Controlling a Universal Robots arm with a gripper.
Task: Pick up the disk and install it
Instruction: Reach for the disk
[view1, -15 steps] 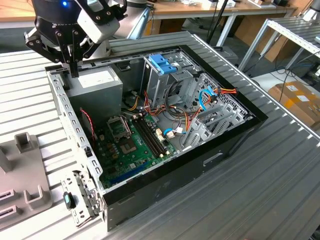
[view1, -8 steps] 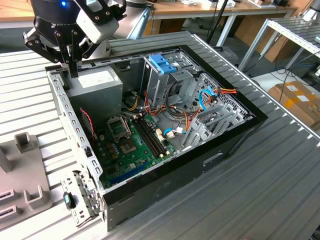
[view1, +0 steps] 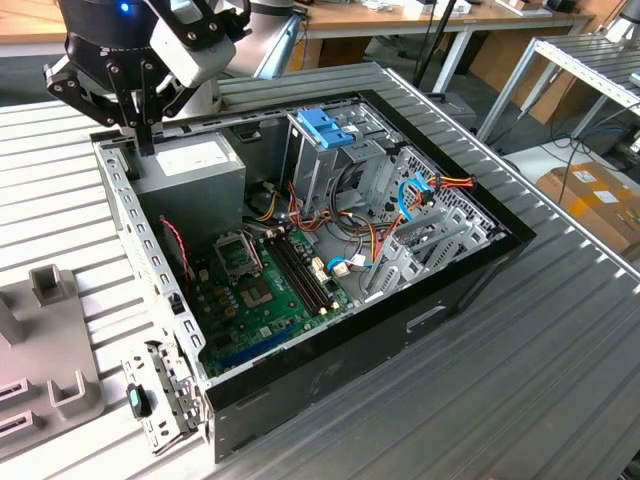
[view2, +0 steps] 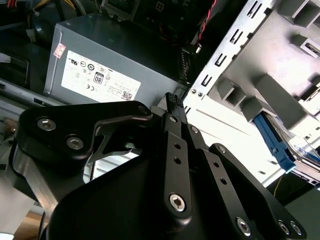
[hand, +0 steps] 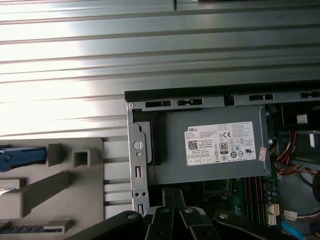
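Observation:
The disk shows in part at the edge of both wrist views, as a blue side rail (view2: 274, 144) (hand: 22, 155) lying in a grey moulded fixture (hand: 60, 185) beside the computer case. My gripper (view1: 143, 122) hangs over the case's corner by the power supply, well away from the disk. Its black fingers (view2: 173, 102) stand pressed together with nothing between them, so it is shut. In the first wrist view the gripper (hand: 172, 196) points down at the case's edge. The drive cage with a blue latch (view1: 325, 126) stands inside the open case.
The open computer case (view1: 430, 320) lies on a ribbed metal table (view1: 560, 380). Inside are the grey power supply with a white label (view1: 195, 165), the green motherboard (view1: 260, 290) and loose cables (view1: 420, 195). The grey fixture (view1: 45, 340) lies at the exterior view's left.

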